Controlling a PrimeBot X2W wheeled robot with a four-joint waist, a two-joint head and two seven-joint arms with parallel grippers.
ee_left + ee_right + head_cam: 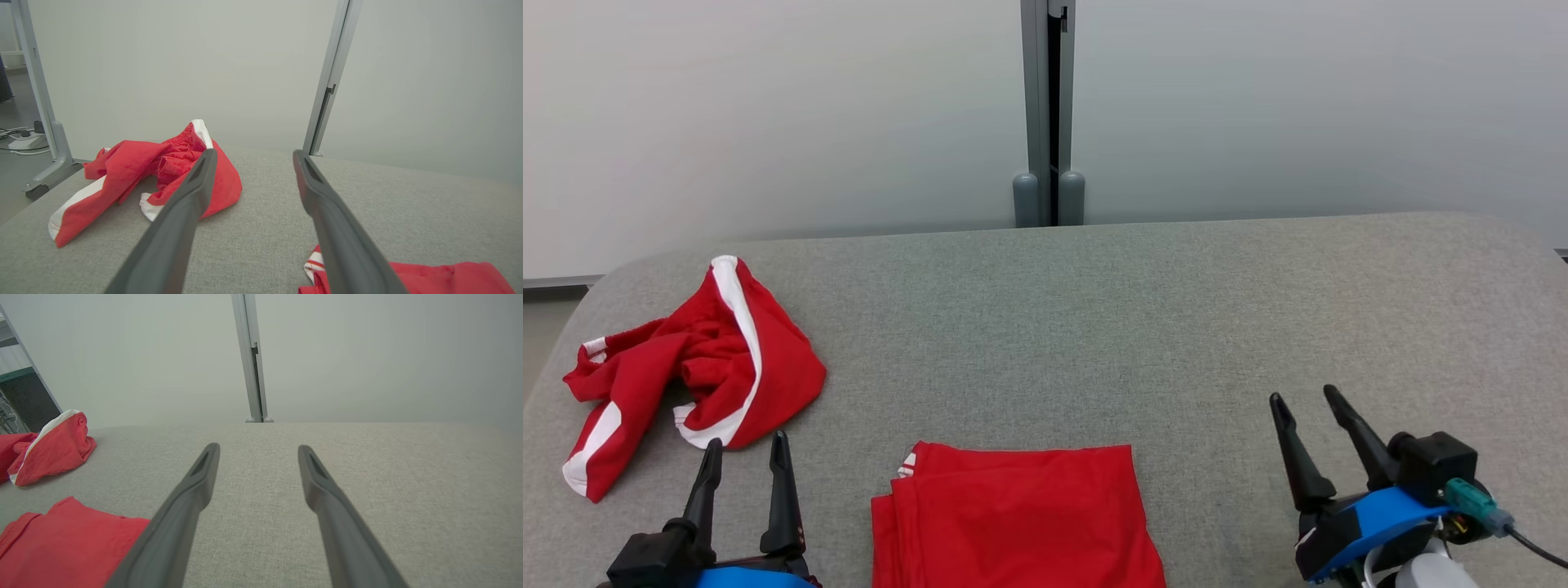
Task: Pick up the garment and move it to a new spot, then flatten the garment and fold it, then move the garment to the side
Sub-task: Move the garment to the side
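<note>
Grey table with two red garments: crumpled garment at nine o'clock, long axis running seven to one; folded garment at six. Left gripper and right gripper both spread wide, holding nothing.

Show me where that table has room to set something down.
Bare: the table right of the folded cloth, up to the right end effector, and the strip behind the cloth. Crowded: the left side, with the crumpled garment.
</note>
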